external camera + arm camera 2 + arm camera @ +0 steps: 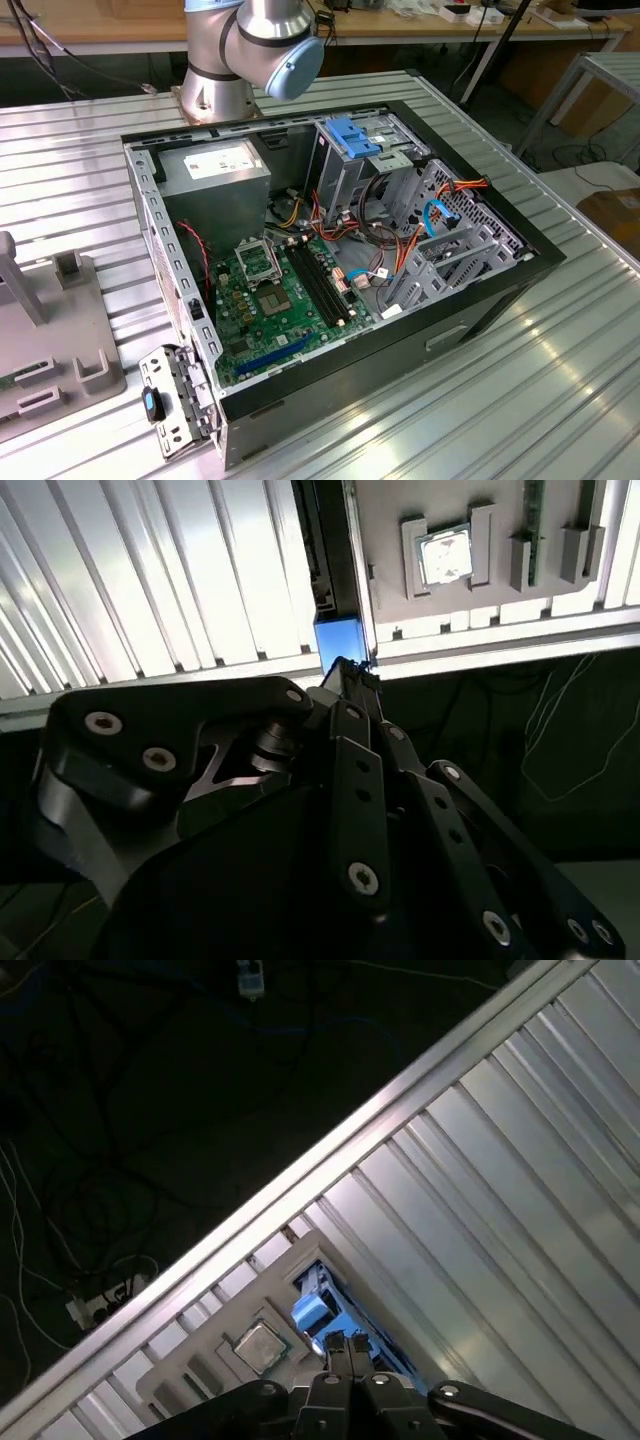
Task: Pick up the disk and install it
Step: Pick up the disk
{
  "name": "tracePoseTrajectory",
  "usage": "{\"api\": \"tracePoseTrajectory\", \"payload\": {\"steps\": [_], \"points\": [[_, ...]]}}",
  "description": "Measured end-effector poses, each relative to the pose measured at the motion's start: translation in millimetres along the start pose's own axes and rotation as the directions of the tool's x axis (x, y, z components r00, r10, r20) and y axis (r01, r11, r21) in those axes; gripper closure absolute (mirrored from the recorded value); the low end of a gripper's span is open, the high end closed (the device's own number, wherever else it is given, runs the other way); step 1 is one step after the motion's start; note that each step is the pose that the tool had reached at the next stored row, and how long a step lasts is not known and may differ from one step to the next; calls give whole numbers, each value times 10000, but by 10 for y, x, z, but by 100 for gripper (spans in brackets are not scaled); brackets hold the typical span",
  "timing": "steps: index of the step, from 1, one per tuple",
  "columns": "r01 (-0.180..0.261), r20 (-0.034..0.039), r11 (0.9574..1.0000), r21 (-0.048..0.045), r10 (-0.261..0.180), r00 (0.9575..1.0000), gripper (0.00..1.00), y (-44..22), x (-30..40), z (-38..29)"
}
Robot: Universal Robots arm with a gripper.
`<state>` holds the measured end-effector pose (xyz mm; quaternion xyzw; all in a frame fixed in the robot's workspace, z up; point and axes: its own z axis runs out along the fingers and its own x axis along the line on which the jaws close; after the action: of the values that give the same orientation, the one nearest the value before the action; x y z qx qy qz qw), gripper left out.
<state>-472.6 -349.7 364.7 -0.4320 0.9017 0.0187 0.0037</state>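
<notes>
- One gripper [352, 670], its black linkage large in the foreground of both wrist views [346, 1343]. It points down at the tray from well above. The fingertips are drawn together with no gap to make out and nothing clamped between them. The links cover much of what lies beneath.
- One disk [340, 642] beyond the fingertips, in line with them and apart from them. It lies at the tray's edge, between the tray's holders and the bare ribbed table. A blue rail end [315, 1310] is the plain part and the rest reads as a narrow dark strip. Its broad face and label cannot be made out, and the near end is covered by the fingertips.
- One grey tray [400, 605] with raised holders [215, 1365], cut off in both wrist views. In the exterior view it sits at the exterior view's left [60, 340], cut by the picture's edge.
- One square processor chip [445, 557] seated in a tray holder near the disk [262, 1346].
- One ribbed metal table [150, 570]; its edge crosses both wrist views [500, 1210].
- Several loose cables [80, 1190] and one power strip [100, 1305] on a dim floor past the table edge.
- One arm [245, 45] in the exterior view, base and first joint behind the case. The rest is cut off at the top, so its pose past that cannot be told.
- One open computer case [470, 310] on the table [560, 400], holding a power supply [215, 170], a cage with a blue handle [350, 135] and a motherboard [270, 300].
</notes>
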Motion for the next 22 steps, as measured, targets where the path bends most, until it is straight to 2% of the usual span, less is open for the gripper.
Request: {"api": "tracePoseTrajectory", "payload": {"steps": [2,5,7,10,12,13,17,18,19,21,22], "points": [[475,-13,9989,-11,-475,9989,89,0,0,1],[1137,-32,9935,-28,-1138,9935,89,0,0,2],[1708,-48,9853,-43,-1708,9853,89,0,-1,3],[2245,-62,9745,-59,-2245,9745,89,2,-3,4],[2790,-75,9603,-76,-2791,9602,89,4,-5,5],[2950,-81,9555,-80,-2950,9555,89,5,-6,5],[2964,-86,9550,-79,-2965,9550,89,5,-6,5],[3023,-87,9532,-80,-3023,9532,89,6,-8,6],[3214,-91,9469,-87,-3215,9469,89,7,-9,6],[3694,-102,9292,-103,-3695,9292,89,7,-8,6],[3975,-108,9175,-113,-3976,9175,89,7,-8,5]]}}
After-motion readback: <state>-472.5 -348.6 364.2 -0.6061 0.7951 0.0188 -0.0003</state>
